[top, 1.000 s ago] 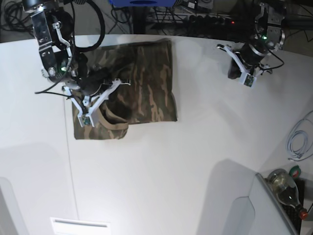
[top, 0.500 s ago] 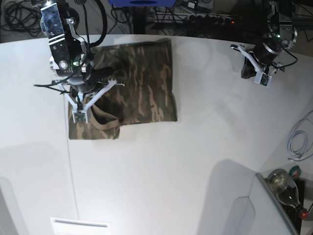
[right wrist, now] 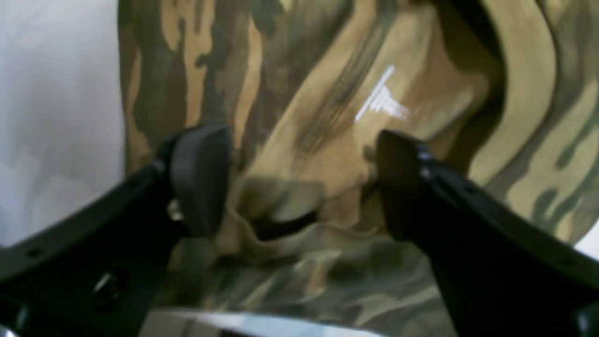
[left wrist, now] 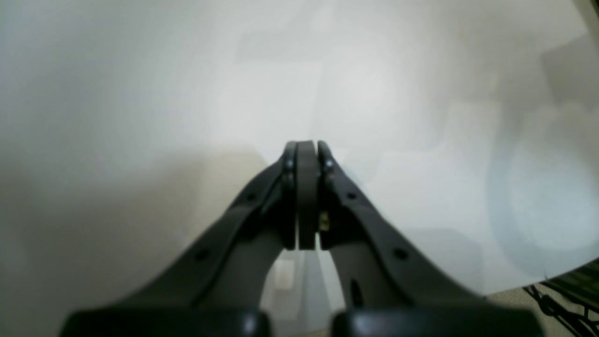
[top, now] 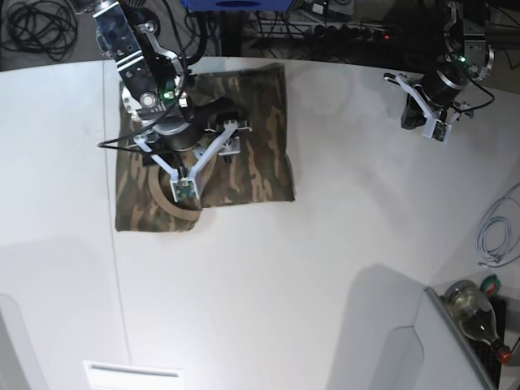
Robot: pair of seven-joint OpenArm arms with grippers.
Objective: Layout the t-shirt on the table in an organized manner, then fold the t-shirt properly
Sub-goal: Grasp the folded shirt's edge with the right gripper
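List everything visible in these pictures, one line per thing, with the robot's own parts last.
t-shirt: one, camouflage olive, brown and tan, folded, on the table's far left part in the base view; tan collar showing at its near left corner.
table: one, white, fills most of the base view.
cable: one coil, pale grey, at the table's right edge.
bottle: one, clear glass with a red cap, lying off the table at lower right.
cables and equipment: several, dark, behind the table's far edge.
white label: one, at the table's near edge, lower left.
right hand: one, black, open, over the t-shirt's collar area.
left hand: one, black, shut, empty, above bare table at far right of the base view.
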